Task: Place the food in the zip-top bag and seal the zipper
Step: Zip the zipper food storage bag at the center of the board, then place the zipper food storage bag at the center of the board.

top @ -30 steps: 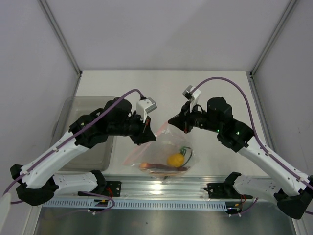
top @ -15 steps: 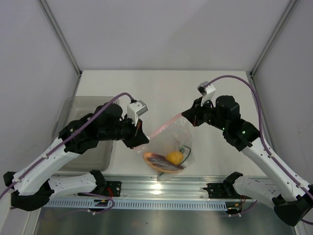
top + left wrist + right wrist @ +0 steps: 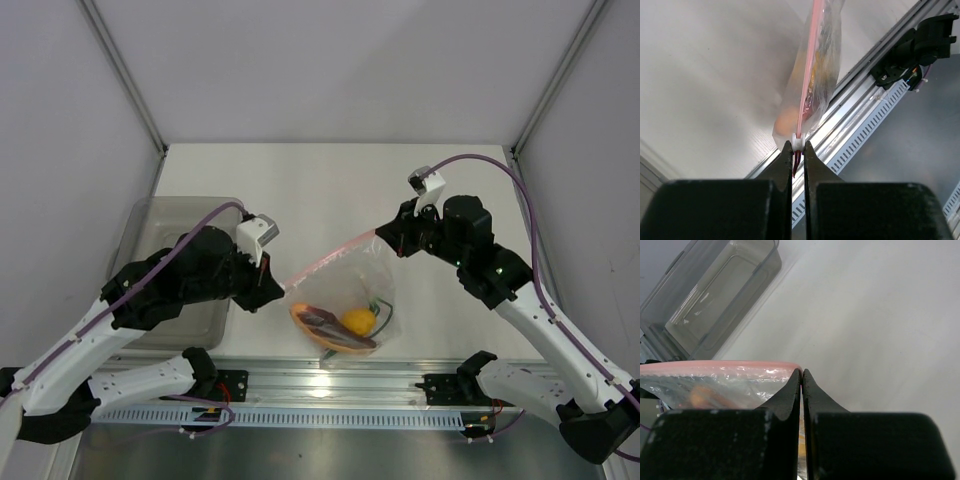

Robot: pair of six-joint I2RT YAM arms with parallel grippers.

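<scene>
The clear zip-top bag [image 3: 350,290] hangs stretched between both grippers, low over the table. Its pink zipper [image 3: 325,262] runs taut from lower left to upper right. Inside lies the food: a yellow lemon-like fruit [image 3: 357,320], an orange piece [image 3: 303,318], a dark red piece [image 3: 325,322] and green stems [image 3: 381,308]. My left gripper [image 3: 272,290] is shut on the zipper's small white slider [image 3: 798,143], at the strip's left end. The right gripper [image 3: 380,235] is shut on the bag's corner at the far end of the zipper [image 3: 715,366]. Both pairs of jaws [image 3: 798,146] [image 3: 802,372] are pressed together.
A translucent grey bin [image 3: 185,204] stands at the left, partly under my left arm, and also shows in the right wrist view [image 3: 715,300]. An aluminium rail [image 3: 330,385] with the arm bases runs along the near edge, just below the bag.
The left gripper has slid left and towards the near edge along the zipper. The right gripper moved right and now holds still. The strip is drawn out longer and straighter.
</scene>
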